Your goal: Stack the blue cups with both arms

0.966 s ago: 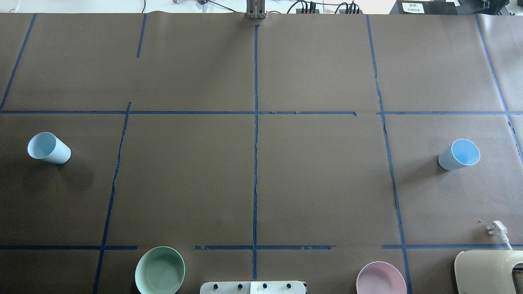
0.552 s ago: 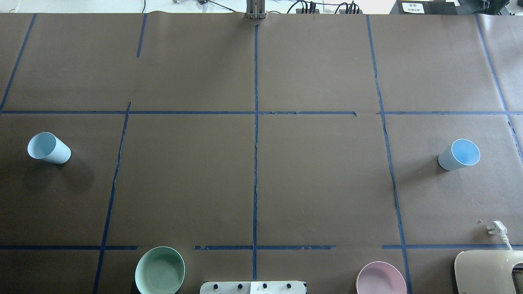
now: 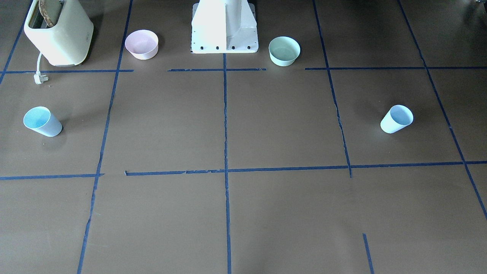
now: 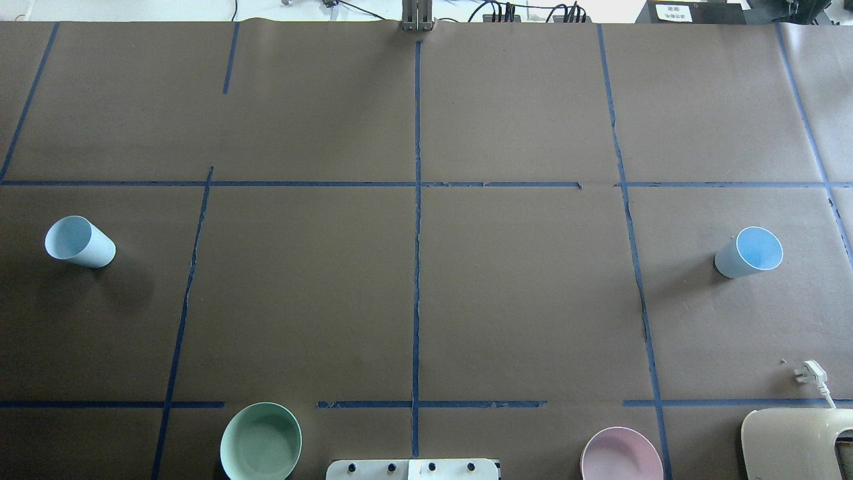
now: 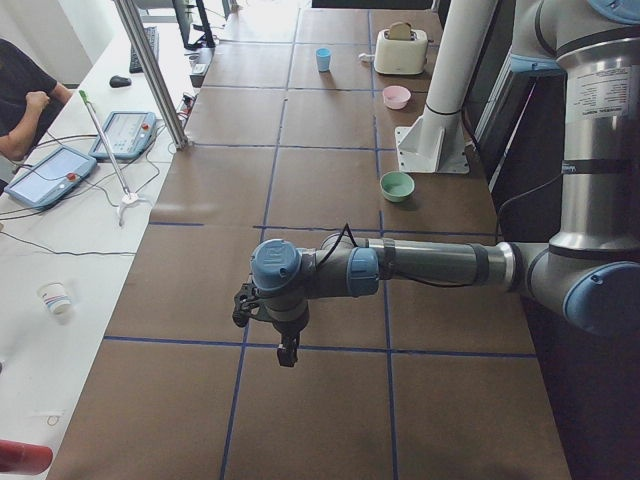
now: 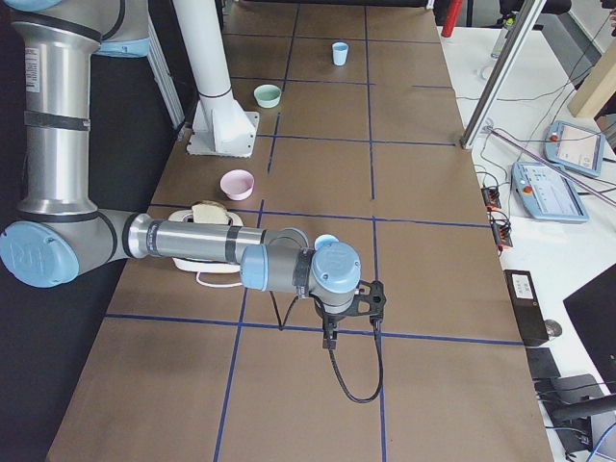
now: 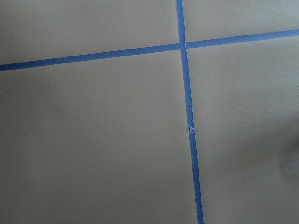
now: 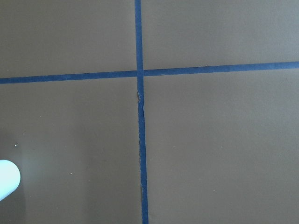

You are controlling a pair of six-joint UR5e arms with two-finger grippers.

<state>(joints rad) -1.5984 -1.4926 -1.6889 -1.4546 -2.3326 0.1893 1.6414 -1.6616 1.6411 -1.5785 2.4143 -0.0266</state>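
Observation:
Two pale blue cups stand upright and far apart on the brown table. One cup [image 4: 80, 242] is at the overhead view's left, but at the front view's right. The other cup [image 4: 750, 252] is at the overhead view's right, but at the front view's left. Neither gripper shows in the overhead or front view. The left gripper [image 5: 287, 352] hangs over the table in the exterior left view. The right gripper [image 6: 330, 335] hangs close to the right cup [image 6: 325, 241] in the exterior right view. Both are open. Both wrist views show no fingers.
A mint-green bowl [image 4: 260, 441] and a pink bowl [image 4: 621, 457] flank the white pedestal base [image 4: 412, 469] at the near edge. A cream toaster [image 4: 800, 443] with a loose white plug [image 4: 813, 372] stands at the near right. Blue tape lines cross the table.

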